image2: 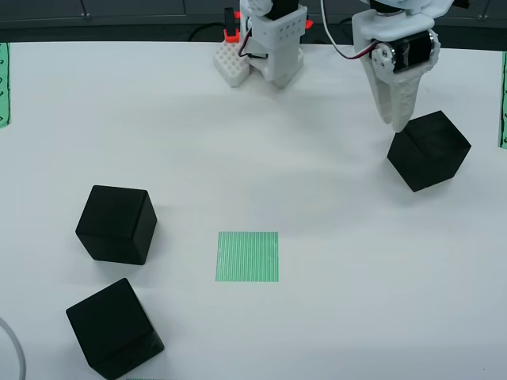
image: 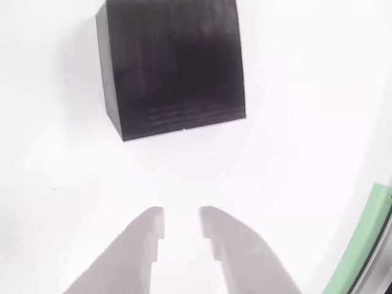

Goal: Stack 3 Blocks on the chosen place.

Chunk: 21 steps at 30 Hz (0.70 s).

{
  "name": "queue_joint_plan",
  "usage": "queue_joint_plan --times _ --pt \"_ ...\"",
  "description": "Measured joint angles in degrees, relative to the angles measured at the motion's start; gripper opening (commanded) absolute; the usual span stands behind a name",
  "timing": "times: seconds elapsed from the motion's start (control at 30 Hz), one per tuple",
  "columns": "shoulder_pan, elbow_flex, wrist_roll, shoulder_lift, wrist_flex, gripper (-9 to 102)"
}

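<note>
No text, label, brand, number or sign can be read on anything in the view from above or the gripper view

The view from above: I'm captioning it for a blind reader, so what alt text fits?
A white pincer hangs beside a black cube at right on a white table. Two more black cubes sit at left, and a bare green-striped square lies mid-table.

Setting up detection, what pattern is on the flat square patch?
Fine green-and-white stripes on the flat square patch, clearest in the view from above.
</note>
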Motion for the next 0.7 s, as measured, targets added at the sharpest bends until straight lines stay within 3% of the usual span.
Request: queue_joint_plan --times 0.27,0.7 --pt "-7.56 -2.29 5.45 -0.62 3.52 40" --pt "-9.67 -8.26 5.98 -8.44 7.21 41"
